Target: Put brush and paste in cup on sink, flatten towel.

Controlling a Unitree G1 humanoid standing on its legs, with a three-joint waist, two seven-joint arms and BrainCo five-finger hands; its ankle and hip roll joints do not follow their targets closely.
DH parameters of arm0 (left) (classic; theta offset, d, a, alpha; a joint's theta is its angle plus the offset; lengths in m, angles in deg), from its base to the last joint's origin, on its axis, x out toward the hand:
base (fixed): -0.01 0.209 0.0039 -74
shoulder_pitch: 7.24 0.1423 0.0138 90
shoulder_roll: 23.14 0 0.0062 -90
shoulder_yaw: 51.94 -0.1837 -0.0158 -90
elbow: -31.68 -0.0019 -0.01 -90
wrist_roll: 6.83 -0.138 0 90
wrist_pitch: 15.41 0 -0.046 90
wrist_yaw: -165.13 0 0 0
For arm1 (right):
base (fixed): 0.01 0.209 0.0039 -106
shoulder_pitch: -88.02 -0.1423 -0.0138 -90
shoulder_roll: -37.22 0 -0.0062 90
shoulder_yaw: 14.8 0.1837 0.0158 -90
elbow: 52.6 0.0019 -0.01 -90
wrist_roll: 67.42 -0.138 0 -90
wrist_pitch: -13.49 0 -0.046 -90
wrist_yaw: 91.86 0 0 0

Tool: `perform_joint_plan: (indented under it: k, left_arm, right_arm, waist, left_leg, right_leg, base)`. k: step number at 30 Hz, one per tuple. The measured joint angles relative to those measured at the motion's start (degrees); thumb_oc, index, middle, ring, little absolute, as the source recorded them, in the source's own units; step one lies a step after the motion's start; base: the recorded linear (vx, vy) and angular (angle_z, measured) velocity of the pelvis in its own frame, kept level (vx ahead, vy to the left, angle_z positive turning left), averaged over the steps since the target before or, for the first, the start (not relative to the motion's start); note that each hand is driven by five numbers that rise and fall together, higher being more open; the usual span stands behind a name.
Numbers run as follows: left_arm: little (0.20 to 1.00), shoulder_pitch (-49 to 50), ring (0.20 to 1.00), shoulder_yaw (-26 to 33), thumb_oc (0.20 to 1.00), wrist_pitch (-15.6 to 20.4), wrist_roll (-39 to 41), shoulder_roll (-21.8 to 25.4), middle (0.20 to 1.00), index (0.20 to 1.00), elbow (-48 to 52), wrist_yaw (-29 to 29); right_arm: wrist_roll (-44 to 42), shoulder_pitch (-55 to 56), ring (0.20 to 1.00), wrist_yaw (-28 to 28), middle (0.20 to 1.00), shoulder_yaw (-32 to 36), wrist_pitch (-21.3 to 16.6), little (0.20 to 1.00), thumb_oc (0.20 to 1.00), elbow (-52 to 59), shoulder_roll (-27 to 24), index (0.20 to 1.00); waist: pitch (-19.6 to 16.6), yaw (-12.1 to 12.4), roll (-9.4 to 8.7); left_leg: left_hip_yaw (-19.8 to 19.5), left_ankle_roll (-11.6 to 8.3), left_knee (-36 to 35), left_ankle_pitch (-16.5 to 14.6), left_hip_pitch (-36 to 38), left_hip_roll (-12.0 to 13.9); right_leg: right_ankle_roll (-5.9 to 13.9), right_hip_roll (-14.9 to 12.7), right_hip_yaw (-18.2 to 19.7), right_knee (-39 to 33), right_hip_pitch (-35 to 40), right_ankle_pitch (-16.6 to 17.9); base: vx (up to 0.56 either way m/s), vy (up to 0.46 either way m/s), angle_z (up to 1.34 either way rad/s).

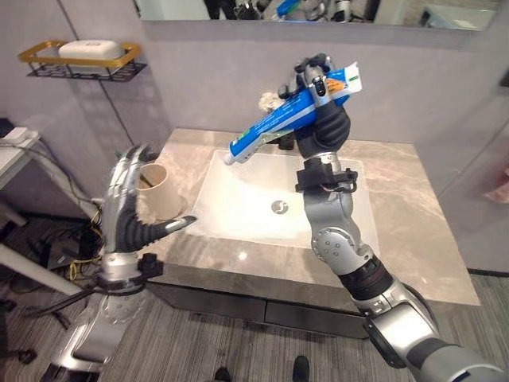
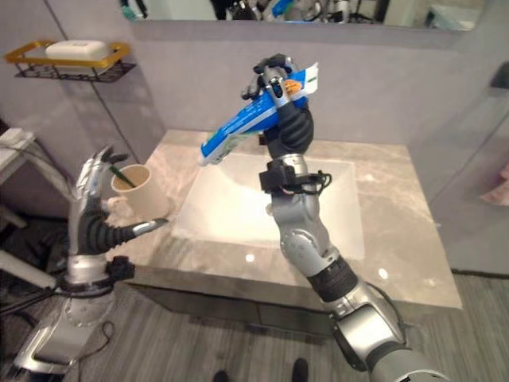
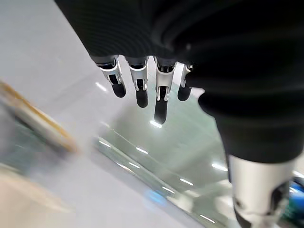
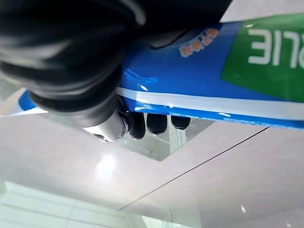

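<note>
Toothpaste, a blue soft plastic tube (image 1: 290, 115), sits clamped mid-body in the right hand (image 1: 322, 119) at upper centre; probably light, squashy, slippery. Left hand (image 1: 127, 203) spread beside the beige cup (image 1: 157, 191), lower left.

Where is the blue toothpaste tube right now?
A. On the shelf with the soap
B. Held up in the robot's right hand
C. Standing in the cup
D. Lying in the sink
B. The right hand has its fingers curled round the toothpaste tube and holds it up in the air above the sink, while the cup stands on the counter by the open left hand.
</note>
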Motion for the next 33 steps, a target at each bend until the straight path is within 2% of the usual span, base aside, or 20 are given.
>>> perform_joint_plan:
  k: [1, 3, 4, 6, 9, 10, 12, 13, 15, 17, 20, 24, 26, 28, 29, 30, 32, 33]
  left_arm:
    - [1.0, 1.09, 1.0, 1.61, 1.0, 0.88, 1.56, -0.84, 1.0, 1.0, -0.98, 1.03]
    - [1.0, 2.47, 1.0, 7.18, 1.0, 0.89, 5.83, -5.33, 1.0, 1.0, -3.33, 2.49]
    - [1.0, 2.52, 1.0, 9.8, 1.0, 0.53, 7.51, -5.22, 1.0, 1.0, -6.12, 4.1]
    - [1.0, 1.36, 1.0, 10.78, 1.0, 0.19, 9.04, -5.41, 1.0, 1.0, -6.69, 6.01]
    - [1.0, -0.04, 1.0, 9.86, 1.0, -0.06, 9.07, -5.19, 1.0, 1.0, -10.58, 7.49]
    - [1.0, -0.15, 1.0, 6.55, 1.0, -0.66, 8.05, -2.75, 1.0, 1.0, -18.98, 7.11]
    - [1.0, 0.94, 1.0, 2.71, 1.0, -1.54, 8.41, -4.4, 1.0, 1.0, -25.73, 7.06]
    - [1.0, 0.57, 1.0, -2.93, 1.0, -3.32, 9.32, -9.86, 1.0, 1.0, -41.45, 5.25]
    - [1.0, 2.11, 1.0, -5.83, 1.0, -4.83, 10.5, -10.71, 1.0, 1.0, -45.32, 3.84]
    - [1.0, 1.63, 1.0, -10.03, 1.0, -5.78, 10.88, -10.35, 1.0, 1.0, -50.24, 2.19]
    - [1.0, 1.7, 1.0, -8.69, 1.0, -6.93, 11.77, -11.13, 1.0, 1.0, -49.47, 1.18]
    - [1.0, 0.3, 1.0, -8.24, 1.0, -6.69, 15.46, -11.5, 1.0, 1.0, -48.81, 0.28]
    - [1.0, -0.55, 1.0, -9.8, 1.0, -7.11, 20.19, -13.05, 1.0, 1.0, -53.12, -3.97]
    - [1.0, -0.16, 1.0, -12.46, 1.0, -7.97, 20.59, -14.04, 1.0, 1.0, -57.34, -7.15]
    - [1.0, -1.48, 1.0, -13.32, 1.0, -8.85, 20.7, -15.28, 1.0, 1.0, -63.0, -8.59]
    - [1.0, -4.3, 1.0, -12.21, 1.0, -9.62, 22.31, -18.05, 1.0, 1.0, -73.26, -9.66]
    - [1.0, -8.39, 1.0, -5.87, 1.0, -12.07, 27.26, -21.94, 1.0, 1.0, -94.05, -12.38]
    - [1.0, -9.41, 1.0, -4.48, 1.0, -14.58, 28.84, -22.86, 1.0, 1.0, -99.21, -13.09]
  right_arm:
    - [0.13, -0.46, 0.2, -0.94, 0.2, 0.48, -0.56, 0.2, 0.2, -0.83, 0.12, 0.2]
    - [0.81, -1.26, 0.2, -2.61, 0.2, 1.43, -1.03, 0.2, 0.2, -2.6, 0.52, 0.2]
    - [1.08, -1.38, 0.2, -3.53, 0.2, 1.41, -1.18, 0.2, 0.2, -3.07, 0.09, 0.2]
    - [1.77, -2.82, 0.2, -3.83, 0.2, 1.29, -1.14, 0.2, 0.2, -4.84, 0.05, 0.2]
    - [2.71, -6.97, 0.2, -4.76, 0.2, 1.3, -0.98, 0.2, 0.2, -6.98, -0.34, 0.2]
    - [2.75, -10.12, 0.2, -4.78, 0.2, 1.29, -0.82, 0.2, 0.2, -7.03, -0.95, 0.2]
    - [2.76, -12.79, 0.2, -4.86, 0.2, 1.31, -0.82, 0.2, 0.2, -7.03, -1.43, 0.2]
    - [3.81, -13.68, 0.2, -4.89, 0.2, 1.15, -0.82, 0.2, 0.2, -6.9, -0.84, 0.2]
    - [3.89, -13.87, 0.2, -5.01, 0.2, 1.08, -0.8, 0.2, 0.2, -6.88, -1.22, 0.2]
    - [4.09, -14.53, 0.2, -5.49, 0.2, -0.54, -0.42, 0.2, 0.2, -7.25, -1.57, 0.2]
    - [5.02, -14.57, 0.2, -5.73, 0.2, -1.49, -0.35, 0.2, 0.2, -7.25, -1.51, 0.2]
    - [6.18, -14.62, 0.2, -6.09, 0.2, -2.47, 0.27, 0.2, 0.2, -7.96, -1.03, 0.2]
    - [6.26, -14.63, 0.2, -6.09, 0.2, -3.13, 1.07, 0.2, 0.2, -9.61, -0.07, 0.2]
    - [6.3, -14.86, 0.2, -6.02, 0.2, -4.2, 1.32, 0.2, 0.2, -12.53, 2.59, 0.2]
    - [6.3, -15.09, 0.2, -5.99, 0.2, -4.41, 1.86, 0.2, 0.2, -14.49, 4.17, 0.2]
    - [6.23, -15.16, 0.2, -5.97, 0.2, -4.67, 2.79, 0.2, 0.2, -16.32, 4.78, 0.2]
    - [6.19, -15.38, 0.2, -5.18, 0.2, -5.49, 3.57, 0.2, 0.2, -17.85, 4.74, 0.2]
    - [6.03, -15.38, 0.2, -4.72, 0.2, -5.55, 3.75, 0.2, 0.2, -18.15, 5.56, 0.2]
  waist:
    - [0.47, 2.18, 0.01]
    - [0.62, 2.68, -0.16]
    - [1.03, 3.68, -0.68]
    - [1.49, 5.52, -1.17]
    - [2.18, 7.22, -2.03]
    - [2.61, 7.77, -2.34]
    - [2.96, 8.59, -2.92]
    - [3.26, 8.34, -3.61]
    - [4.1, 8.11, -5.19]
    - [4.25, 8.21, -5.64]
    - [4.12, 8.19, -5.89]
    - [3.92, 7.38, -6.16]
    - [3.83, 6.14, -6.29]
    - [3.72, 5.16, -6.37]
    - [3.71, 4.69, -6.37]
    - [3.48, 3.87, -6.72]
    - [2.52, 2.62, -8.03]
    - [2.23, 2.01, -8.41]
  left_leg:
    - [-0.16, -0.01, 0.0, 0.04, -0.38, -0.06]
    - [-1.5, -0.04, 0.02, 0.18, -1.0, -0.22]
    - [-2.58, -0.15, 0.04, 0.3, -0.73, -0.12]
    - [-3.67, -0.16, 0.04, 0.31, -1.01, -0.22]
    - [-6.61, -0.41, 0.03, 0.47, -2.19, -0.32]
    - [-8.25, -0.42, 0.04, 0.72, -2.79, -0.56]
    - [-8.34, -0.41, 0.04, 0.73, -2.84, -1.22]
    - [-8.31, -0.42, 0.04, 0.73, -2.84, -1.77]
    - [-8.27, -0.43, 0.04, 0.71, -2.89, -1.82]
    - [-8.22, -0.41, 0.04, 0.69, -2.93, -1.84]
    - [-8.14, -0.33, 0.04, 0.65, -2.93, -1.85]
    - [-7.68, -0.32, 0.04, 0.66, -2.8, -1.86]
    - [-7.27, -0.32, 0.05, 0.66, -2.8, -1.86]
    - [-6.17, -0.32, 0.05, 0.66, -2.87, -1.92]
    - [-5.8, -0.32, 0.05, 0.66, -2.93, -1.85]
    - [-5.78, -0.32, 0.05, 0.66, -2.97, -1.69]
    - [-5.26, -0.33, 0.06, 0.66, -3.24, -1.67]
    - [-4.99, -0.34, 0.06, 0.64, -3.12, -1.73]
  right_leg:
    - [0.11, -0.13, -0.24, 0.03, 0.08, -0.08]
    - [0.3, -0.37, -1.54, 0.02, 0.22, -0.44]
    - [0.09, -0.27, -2.54, 0.02, 0.67, -0.8]
    - [0.32, -0.44, -3.62, 0.02, 1.25, -1.16]
    - [0.54, -0.71, -6.57, 0.02, 1.95, -2.03]
    - [0.41, -0.9, -8.25, 0.01, 1.94, -2.32]
    - [0.75, -1.6, -8.37, 0.02, 1.97, -2.58]
    - [1.08, -2.22, -8.34, 0.0, 1.96, -2.55]
    - [1.07, -2.07, -8.33, 0.01, 1.86, -2.56]
    - [1.07, -2.15, -8.27, 0.02, 1.79, -2.56]
    - [1.14, -2.29, -8.2, 0.02, 1.76, -2.53]
    - [1.22, -2.28, -7.77, 0.02, 1.65, -2.41]
    - [1.17, -2.19, -7.26, 0.02, 1.36, -2.27]
    - [1.04, -2.05, -6.29, 0.03, 0.67, -2.0]
    - [0.99, -1.99, -5.86, 0.03, 0.4, -1.84]
    - [1.03, -2.02, -5.83, 0.03, 0.35, -1.8]
    - [1.01, -2.04, -5.29, 0.03, -0.22, -1.7]
    - [1.0, -2.09, -5.14, 0.03, -0.25, -1.67]
  base:
    - [0.01, -0.018, 0.19]
    - [0.01, -0.018, 0.34]
    - [0.01, -0.023, 0.46]
    - [0.02, -0.025, 0.4]
    - [0.02, -0.025, 0.52]
    - [0.05, 0.002, 0.41]
    - [0.04, 0.005, 0.19]
    - [0.04, 0.009, 0.02]
    - [0.02, 0.008, 0.0]
    - [0.0, 0.0, 0.0]
    - [0.0, 0.0, 0.0]
    - [-0.01, 0.003, -0.05]
    - [-0.02, 0.021, -0.11]
    - [-0.01, 0.03, -0.25]
    - [0.0, 0.022, -0.2]
    - [0.0, 0.022, -0.13]
    - [0.02, 0.03, -0.1]
    - [0.03, 0.025, -0.18]
